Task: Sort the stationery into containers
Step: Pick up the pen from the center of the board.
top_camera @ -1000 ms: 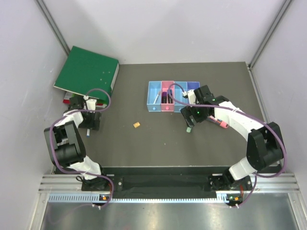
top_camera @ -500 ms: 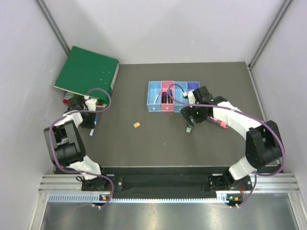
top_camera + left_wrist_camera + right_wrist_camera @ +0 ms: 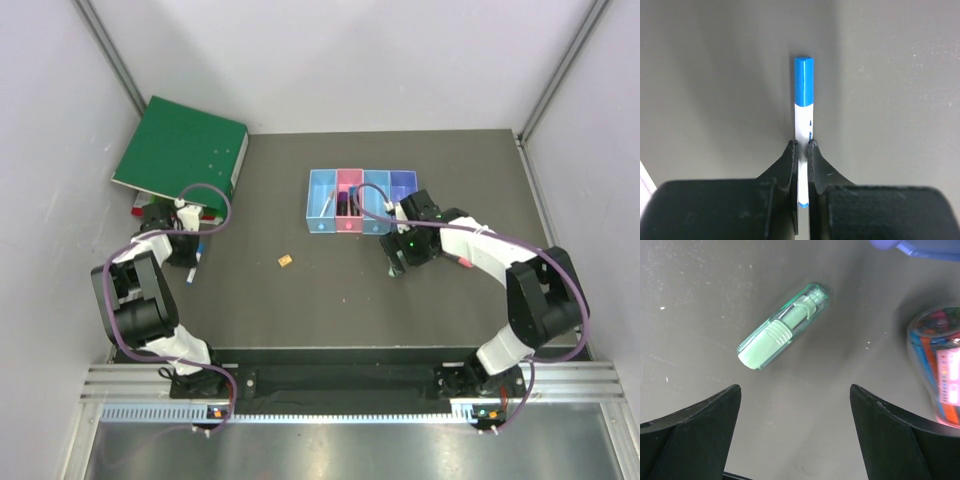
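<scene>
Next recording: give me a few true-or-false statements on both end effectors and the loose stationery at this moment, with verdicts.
1. The left end effector is shut on the blue-capped white pen. True.
2. The right end effector grips the small green piece. False: it is open, and the piece lies on the table beyond its fingertips.
3. The tiny orange piece lies in the pink bin. False: it lies on the bare table, apart from the bins.
4. The pink-red tube lies on the table, outside the bins. True.
</scene>
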You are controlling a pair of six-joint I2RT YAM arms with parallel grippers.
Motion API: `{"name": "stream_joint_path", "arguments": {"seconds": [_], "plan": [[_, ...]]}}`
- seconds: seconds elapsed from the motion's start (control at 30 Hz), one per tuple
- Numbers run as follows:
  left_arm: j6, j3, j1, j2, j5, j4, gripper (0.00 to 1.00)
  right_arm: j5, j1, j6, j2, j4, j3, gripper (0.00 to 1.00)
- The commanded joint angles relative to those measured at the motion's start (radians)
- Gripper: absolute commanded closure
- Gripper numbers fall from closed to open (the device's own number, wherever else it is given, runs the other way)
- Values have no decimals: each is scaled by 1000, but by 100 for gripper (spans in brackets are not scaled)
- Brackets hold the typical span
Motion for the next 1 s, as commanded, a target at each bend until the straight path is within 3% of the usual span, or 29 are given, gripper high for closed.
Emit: {"name": "stream_joint_path", "arguments": {"seconds": [0.0,0.57,0.83,0.97], "plan": [[-17,19,6,-6,39,-34,100,5,21,57,54,38,15,12],[-83,182,5,-144,162,-207,100,111,119,80,202,50,138,11],[-144,326,-7,-196,367,-281,100,154,121,80,245,53,158,12],[-167,395,-63,-183,400,-283,100,158,121,82,263,52,175,17]]}}
